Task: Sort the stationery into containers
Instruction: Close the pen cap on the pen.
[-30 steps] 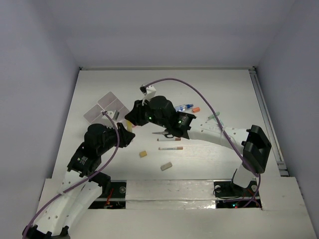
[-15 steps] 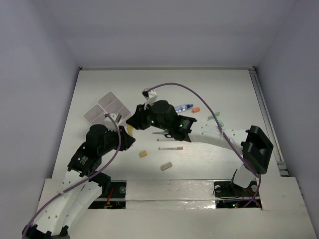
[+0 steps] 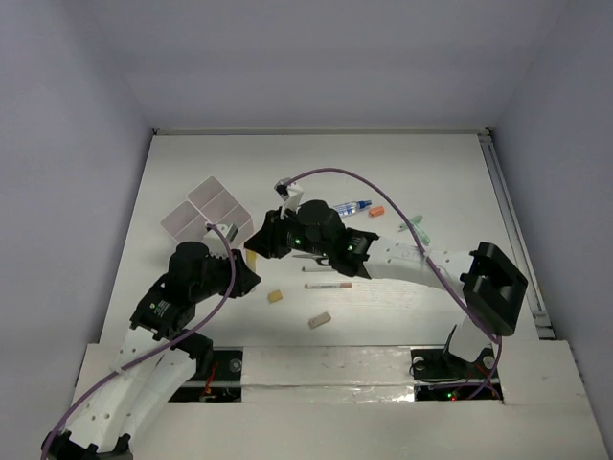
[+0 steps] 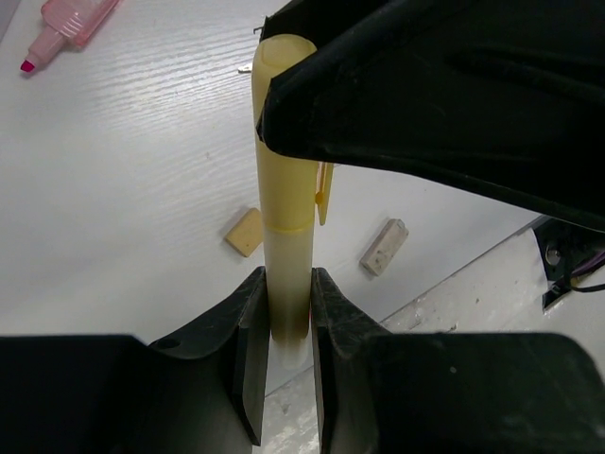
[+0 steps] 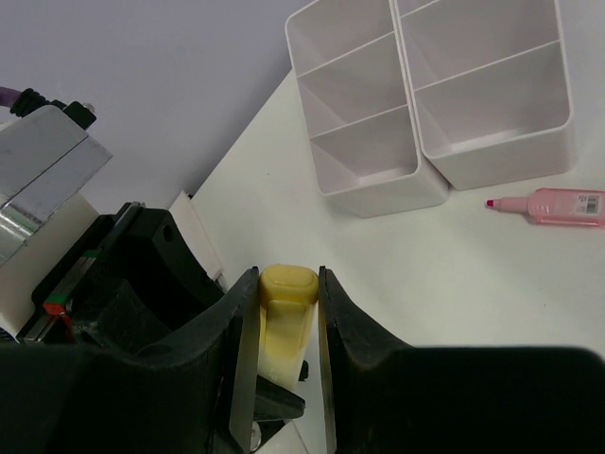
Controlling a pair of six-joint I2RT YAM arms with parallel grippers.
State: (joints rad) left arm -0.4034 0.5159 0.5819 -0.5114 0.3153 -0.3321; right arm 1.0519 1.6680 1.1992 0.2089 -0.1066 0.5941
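- Arms: two. They meet just off the trays' near-right corner.
- Left gripper (image 4: 287, 293): clenched on one end of a single yellow highlighter (image 4: 284, 180).
- Right gripper (image 5: 287, 284): clamped on the highlighter's other end, fingers pressed to both sides of the cap. Its black finger hides only an edge of the cap from the left wrist camera.
- White trays (image 5: 383, 197): two, side by side. The right wrist view shows five compartments, three in one tray and two in the other. The second tray is cut off by the frame's top edge.
- Pink highlighter (image 5: 558, 205): one, lying just beside the trays' near walls. It is cut off at the frame's right edge and hidden under the arms in the overhead view.
- Thin pens: two, right of the trays. One is in plain sight (image 3: 328, 285); the other, just behind it, is partly covered by the right arm.
- Farther right of the trays: one blue-ended pen (image 3: 354, 205), two green things (image 3: 417, 230) and one small orange piece (image 3: 376, 211).
- Eraser blocks: two, nearer the arm bases than the trays, one beige (image 3: 275, 297) and one greyer (image 3: 319, 320).
- A dark thing lies under the right wrist; I cannot tell what it is.
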